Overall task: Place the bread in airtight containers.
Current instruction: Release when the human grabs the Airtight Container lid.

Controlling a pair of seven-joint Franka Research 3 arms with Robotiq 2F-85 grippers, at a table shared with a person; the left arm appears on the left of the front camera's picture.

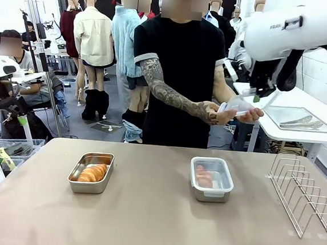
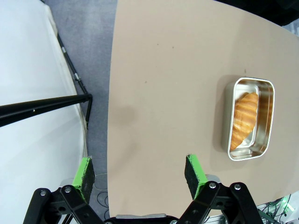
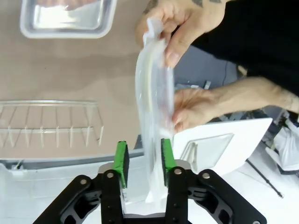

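Note:
One croissant (image 1: 92, 172) lies in an uncovered steel container (image 1: 75, 183) on the table's left side; the left wrist view shows the croissant (image 2: 244, 119) in its container (image 2: 233, 88) too. A second croissant (image 1: 203, 175) sits in the right container (image 1: 210, 195), which has a clear lid on. At the far edge, the person's hands (image 1: 250, 114) hold another clear lid (image 1: 237, 106). My right gripper (image 3: 145, 157) is shut on that lid (image 3: 152, 102), pads on both faces. My left gripper (image 2: 140, 175) hangs open over the table's left edge, holding nothing.
A wire rack (image 1: 306, 195) stands at the table's right side. Behind it is a white side table (image 1: 323, 134) with a flat metal tray (image 1: 273, 116) and tongs (image 1: 301, 121). Bare tabletop lies between and in front of the two containers.

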